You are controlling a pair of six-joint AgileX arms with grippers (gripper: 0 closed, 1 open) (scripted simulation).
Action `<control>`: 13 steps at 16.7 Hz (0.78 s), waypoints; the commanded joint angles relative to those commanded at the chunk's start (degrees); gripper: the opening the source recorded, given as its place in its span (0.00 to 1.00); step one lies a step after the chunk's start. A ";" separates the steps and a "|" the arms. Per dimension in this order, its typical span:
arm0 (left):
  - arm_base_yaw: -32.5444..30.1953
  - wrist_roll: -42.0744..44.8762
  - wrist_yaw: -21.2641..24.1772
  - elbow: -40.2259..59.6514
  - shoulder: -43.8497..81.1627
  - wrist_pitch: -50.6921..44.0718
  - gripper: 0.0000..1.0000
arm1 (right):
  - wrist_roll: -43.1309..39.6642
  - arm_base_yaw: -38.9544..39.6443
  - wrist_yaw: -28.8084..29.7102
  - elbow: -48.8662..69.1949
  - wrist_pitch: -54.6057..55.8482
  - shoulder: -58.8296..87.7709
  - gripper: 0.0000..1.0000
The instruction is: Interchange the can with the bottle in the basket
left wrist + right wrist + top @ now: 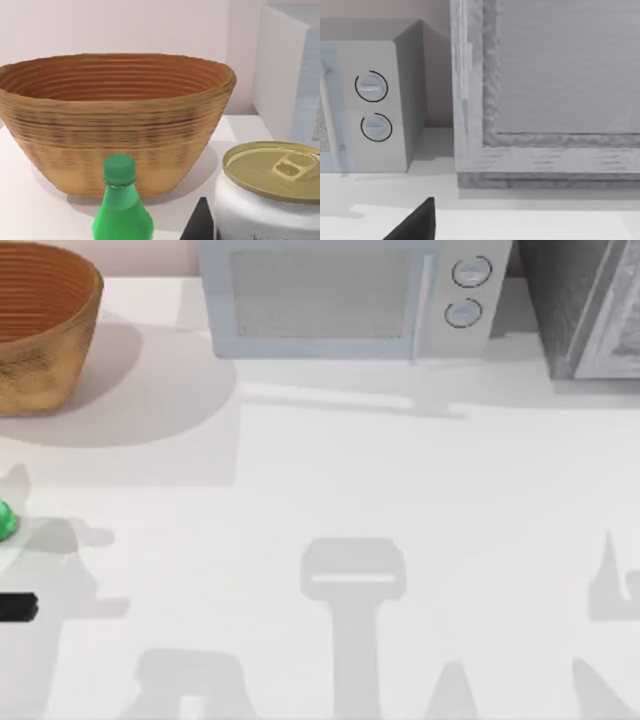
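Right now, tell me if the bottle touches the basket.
Apart. In the left wrist view the bottle stands in front of the basket, with bare table between them.

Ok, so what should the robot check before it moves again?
1. Bottle out of the basket: ok, it stands upright on the table in front of it.
2. Can in the basket: not ok, it is outside, beside the bottle.
3. Left claw holding the can: ok.
4. Basket upright: ok.
5. Right claw out of the way: ok, it is well back from the microwave.
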 joint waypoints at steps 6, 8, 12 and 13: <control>-2.46 0.73 8.30 8.80 19.14 9.09 0.00 | 0.00 0.00 0.00 0.00 0.00 0.00 1.00; -4.03 1.03 12.81 13.62 28.17 14.12 0.00 | 0.00 0.00 0.00 0.00 0.00 0.00 1.00; -7.84 1.50 23.39 24.82 49.03 25.92 0.00 | 0.00 0.00 0.00 0.00 0.00 0.00 1.00; -8.86 1.58 26.23 27.79 54.64 29.06 0.00 | 0.00 0.00 0.00 0.00 0.00 0.00 1.00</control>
